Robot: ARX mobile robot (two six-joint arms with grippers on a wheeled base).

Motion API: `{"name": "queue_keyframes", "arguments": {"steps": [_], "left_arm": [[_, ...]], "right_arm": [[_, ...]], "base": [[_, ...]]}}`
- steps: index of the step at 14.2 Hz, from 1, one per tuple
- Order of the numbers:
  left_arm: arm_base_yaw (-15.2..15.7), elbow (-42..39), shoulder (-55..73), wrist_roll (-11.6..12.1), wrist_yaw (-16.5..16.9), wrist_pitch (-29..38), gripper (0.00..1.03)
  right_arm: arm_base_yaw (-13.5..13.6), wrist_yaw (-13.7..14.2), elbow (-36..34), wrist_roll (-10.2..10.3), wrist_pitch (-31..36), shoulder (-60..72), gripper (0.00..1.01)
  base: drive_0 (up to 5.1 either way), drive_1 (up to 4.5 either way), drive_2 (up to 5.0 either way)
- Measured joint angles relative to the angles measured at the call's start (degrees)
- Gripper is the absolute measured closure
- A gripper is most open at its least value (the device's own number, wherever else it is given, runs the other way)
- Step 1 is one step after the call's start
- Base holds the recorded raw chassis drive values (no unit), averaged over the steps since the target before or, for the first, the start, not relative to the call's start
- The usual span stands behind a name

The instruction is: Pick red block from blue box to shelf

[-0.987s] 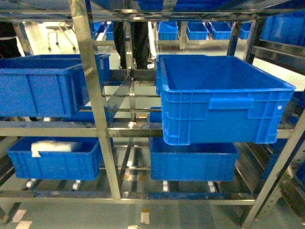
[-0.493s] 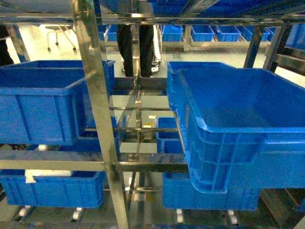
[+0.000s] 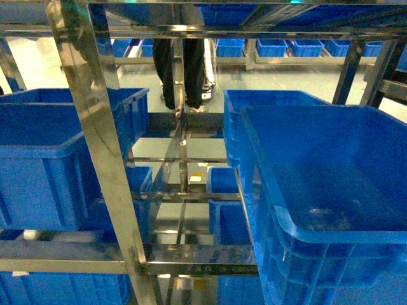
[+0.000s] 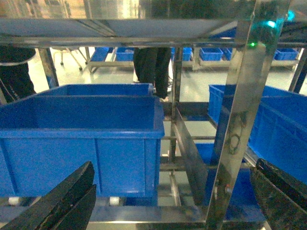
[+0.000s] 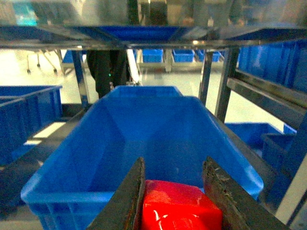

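Note:
The red block (image 5: pixel 180 207), glossy and cube-shaped, is clamped between the two dark fingers of my right gripper (image 5: pixel 175 165). It hangs just in front of the near rim of a royal-blue crate (image 5: pixel 144 124). That crate sits on the stainless-steel shelf (image 5: pixel 211 72). My left gripper (image 4: pixel 173 165) stands open, its fingers wide apart and empty, facing a shelf post (image 4: pixel 240 110) and another royal-blue crate (image 4: pixel 81 143). The blue box is in view. Neither gripper shows in the head view, which is filled by the shelf (image 3: pixel 95 159).
Royal-blue ribbed crates stand on the tiers: a large empty one at the right (image 3: pixel 318 270), one at the left (image 3: pixel 38 159), others below and behind. A person's dark legs (image 3: pixel 184 63) stand beyond the shelf. An upper rail (image 3: pixel 210 30) crosses overhead.
The head view has closed in on the shelf. The right-hand crate now looms larger and lower in the frame, and the post has shifted left.

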Motion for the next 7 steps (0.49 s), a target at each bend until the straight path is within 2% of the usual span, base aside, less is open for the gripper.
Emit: {"name": "queue_keyframes", "arguments": {"steps": [7], "left_arm": [[0.0, 0.0, 0.0, 0.0, 0.0, -0.3, 0.05]], "right_arm": [[0.0, 0.0, 0.0, 0.0, -0.4, 0.0, 0.72]], "base": [[0.0, 0.0, 0.0]]}}
